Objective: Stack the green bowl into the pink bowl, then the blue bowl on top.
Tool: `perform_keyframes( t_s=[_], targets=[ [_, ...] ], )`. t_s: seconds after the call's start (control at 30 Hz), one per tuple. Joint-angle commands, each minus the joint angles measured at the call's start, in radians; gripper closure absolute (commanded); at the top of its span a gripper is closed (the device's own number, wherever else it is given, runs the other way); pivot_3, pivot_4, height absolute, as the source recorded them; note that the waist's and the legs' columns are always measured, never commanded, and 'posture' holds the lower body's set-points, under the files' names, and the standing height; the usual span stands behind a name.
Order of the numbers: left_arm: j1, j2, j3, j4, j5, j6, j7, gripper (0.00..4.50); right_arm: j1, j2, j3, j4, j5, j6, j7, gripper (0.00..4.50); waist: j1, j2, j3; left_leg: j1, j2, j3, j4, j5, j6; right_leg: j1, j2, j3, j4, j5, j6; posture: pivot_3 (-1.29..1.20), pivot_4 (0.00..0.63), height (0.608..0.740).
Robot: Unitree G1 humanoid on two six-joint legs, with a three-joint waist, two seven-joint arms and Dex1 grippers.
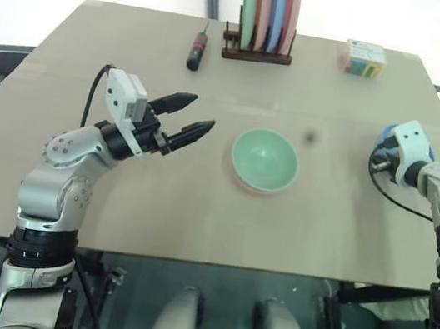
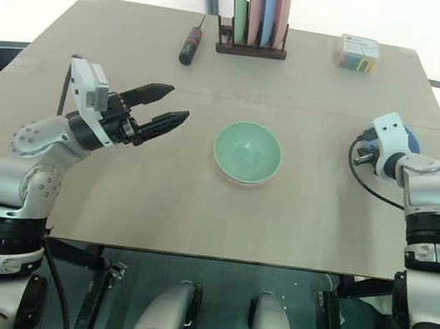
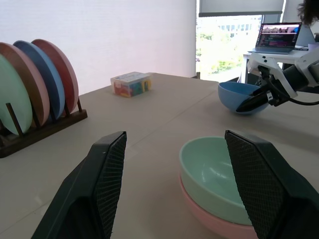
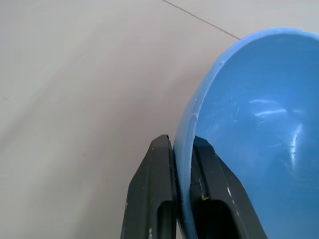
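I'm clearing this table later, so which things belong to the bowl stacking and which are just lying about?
Job:
- smooth mint-green bowl, nested in the salmon-pink bowl
- round sky-blue bowl, rim pinched by the right claw
- left claw, open, empty

Lying about:
- wooden rack of upright plates
- black-and-red screwdriver
- small colourful box

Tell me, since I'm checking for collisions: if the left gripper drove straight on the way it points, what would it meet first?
Probably the green bowl, nested in the pink bowl just ahead of the open left gripper. Depth is unclear, so it might pass over the rim.
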Motion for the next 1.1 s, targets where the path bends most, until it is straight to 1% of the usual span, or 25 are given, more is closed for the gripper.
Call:
perform_keyframes(
  t_s=[0.03, 0.2, 0.3, 0.4, 0.5, 0.7, 0.73, 0.77, 0.8, 0.87, 0.9, 0.93, 0.97, 1.0, 1.03, 1.07, 1.1],
  targets=[
    [0.012, 0.012, 0.012, -0.027, -0.012, -0.032, -0.006, 1.15, 0.012, -0.015, 0.001, -0.232, 0.045, -0.022, 0.103, 4.41, -0.002, 0.0, 0.0, 0.0, 0.0, 0.0, 0.0, 0.0, 0.0, 0.0, 0.0, 0.001, 0.0, 0.0, 0.0, 0.0, 0.15, 0.74],
    [0.059, 0.019, 0.012, -0.026, 0.002, -0.067, -0.02, 1.15, 0.005, -0.004, 0.028, -0.547, 0.136, 0.042, 0.225, 4.41, 0.0, 0.001, 0.001, 0.0, 0.0, 0.0, -0.001, 0.0, 0.0, -0.001, 0.0, 0.0, 0.0, 0.0, 0.0, 0.0, 0.15, 0.74],
    [0.088, 0.032, 0.01, -0.024, 0.009, -0.08, -0.029, 1.15, -0.008, -0.012, 0.072, -0.693, 0.161, 0.067, 0.287, 4.41, 0.001, 0.001, 0.001, 0.0, 0.0, 0.0, -0.001, 0.0, 0.0, -0.001, 0.0, 0.0, 0.0, 0.0, 0.0, 0.0, 0.15, 0.74],
    [0.107, 0.04, 0.02, -0.014, 0.006, -0.096, -0.032, 1.15, -0.041, 0.006, 0.11, -0.826, 0.22, 0.122, 0.334, 4.41, 0.003, 0.001, 0.001, 0.0, 0.0, 0.0, -0.001, 0.0, 0.0, -0.001, 0.0, -0.001, 0.0, 0.0, 0.0, 0.0, 0.15, 0.74],
    [0.108, 0.037, 0.027, -0.01, -0.002, -0.108, -0.027, 1.15, -0.054, 0.012, 0.142, -0.884, 0.24, 0.139, 0.358, 4.41, 0.005, 0.001, 0.0, 0.0, 0.0, -0.001, -0.001, 0.0, 0.0, -0.001, 0.0, -0.001, 0.0, 0.0, 0.0, 0.0, 0.15, 0.74],
    [0.125, 0.023, 0.045, -0.025, -0.032, -0.108, -0.008, 1.15, -0.06, 0.043, 0.202, -0.904, 0.231, 0.129, 0.354, 4.41, 0.005, 0.0, 0.0, 0.0, 0.0, -0.001, 0.0, 0.0, 0.0, 0.0, -0.001, -0.002, 0.0, 0.0, 0.0, 0.0, 0.15, 0.74],
    [0.129, 0.024, 0.045, -0.027, -0.034, -0.112, -0.009, 1.15, -0.06, 0.05, 0.21, -0.905, 0.23, 0.128, 0.352, 3.89, 0.005, 0.0, 0.0, 0.0, 0.0, -0.001, 0.0, 0.0, 0.0, 0.0, -0.001, -0.002, 0.0, 0.0, 0.0, 0.0, 0.15, 0.74],
    [0.132, 0.025, 0.045, -0.028, -0.035, -0.116, -0.01, 1.15, -0.059, 0.054, 0.218, -0.905, 0.23, 0.126, 0.352, 3.68, 0.005, 0.0, 0.0, 0.0, 0.0, -0.001, 0.0, 0.0, 0.0, -0.001, -0.001, -0.002, 0.0, 0.0, 0.0, 0.0, 0.15, 0.74],
    [0.134, 0.026, 0.045, -0.029, -0.037, -0.118, -0.01, 1.15, -0.059, 0.056, 0.223, -0.905, 0.229, 0.124, 0.353, 3.37, 0.004, 0.0, 0.0, 0.0, 0.0, -0.001, 0.0, 0.0, 0.0, -0.001, -0.001, -0.002, 0.0, 0.0, 0.0, 0.0, 0.15, 0.74],
    [0.138, 0.027, 0.044, -0.03, -0.041, -0.123, -0.011, 1.15, -0.058, 0.054, 0.23, -0.9, 0.223, 0.117, 0.359, 2.55, 0.004, 0.0, 0.0, 0.0, 0.0, -0.001, 0.0, 0.0, 0.0, -0.001, -0.001, -0.002, 0.0, 0.0, 0.0, 0.0, 0.15, 0.74],
    [0.139, 0.027, 0.044, -0.031, -0.044, -0.124, -0.012, 1.15, -0.059, 0.053, 0.231, -0.898, 0.221, 0.115, 0.36, 2.09, 0.005, 0.0, 0.0, 0.0, 0.0, -0.001, 0.0, 0.0, 0.0, -0.001, -0.001, -0.002, 0.0, 0.0, 0.0, 0.0, 0.15, 0.74],
    [0.14, 0.027, 0.045, -0.032, -0.047, -0.124, -0.013, 1.15, -0.059, 0.052, 0.232, -0.896, 0.22, 0.113, 0.361, 1.39, 0.005, 0.0, 0.0, 0.0, 0.0, -0.001, 0.0, 0.0, 0.0, 0.0, -0.001, -0.002, 0.0, 0.0, 0.0, 0.0, 0.15, 0.74],
    [0.142, 0.027, 0.045, -0.034, -0.052, -0.122, -0.016, 1.15, -0.061, 0.054, 0.229, -0.891, 0.216, 0.113, 0.355, 1.39, 0.005, 0.0, 0.0, 0.0, 0.0, -0.001, 0.0, 0.0, 0.0, 0.0, -0.001, -0.002, 0.0, 0.0, 0.0, 0.0, 0.15, 0.74],
    [0.144, 0.028, 0.045, -0.035, -0.056, -0.12, -0.018, 1.15, -0.065, 0.058, 0.223, -0.883, 0.214, 0.117, 0.343, 0.97, 0.005, 0.0, 0.0, 0.0, 0.0, -0.001, 0.0, 0.0, 0.0, 0.0, -0.001, -0.002, 0.0, 0.0, 0.0, 0.0, 0.15, 0.74],
    [0.146, 0.029, 0.044, -0.036, -0.059, -0.117, -0.021, 1.15, -0.069, 0.064, 0.216, -0.873, 0.213, 0.123, 0.33, 0.68, 0.005, 0.0, 0.0, 0.0, 0.0, -0.001, 0.0, 0.0, 0.0, 0.0, -0.001, -0.002, 0.0, 0.0, 0.0, 0.0, 0.15, 0.74],
    [0.154, 0.036, 0.042, -0.039, -0.053, -0.103, -0.013, 1.15, -0.062, 0.058, 0.182, -0.856, 0.236, 0.142, 0.328, 0.49, 0.005, 0.0, 0.0, 0.0, 0.0, -0.001, 0.0, 0.0, 0.0, -0.001, -0.001, -0.002, 0.0, 0.0, 0.0, 0.0, 0.15, 0.74],
    [0.161, 0.044, 0.039, -0.041, -0.048, -0.093, -0.009, 1.15, -0.054, 0.052, 0.147, -0.844, 0.263, 0.162, 0.327, 0.49, 0.005, 0.0, 0.0, 0.0, 0.0, -0.001, 0.0, 0.0, 0.0, -0.001, -0.001, -0.002, 0.0, 0.0, 0.0, 0.0, 0.15, 0.74]
  ],
)
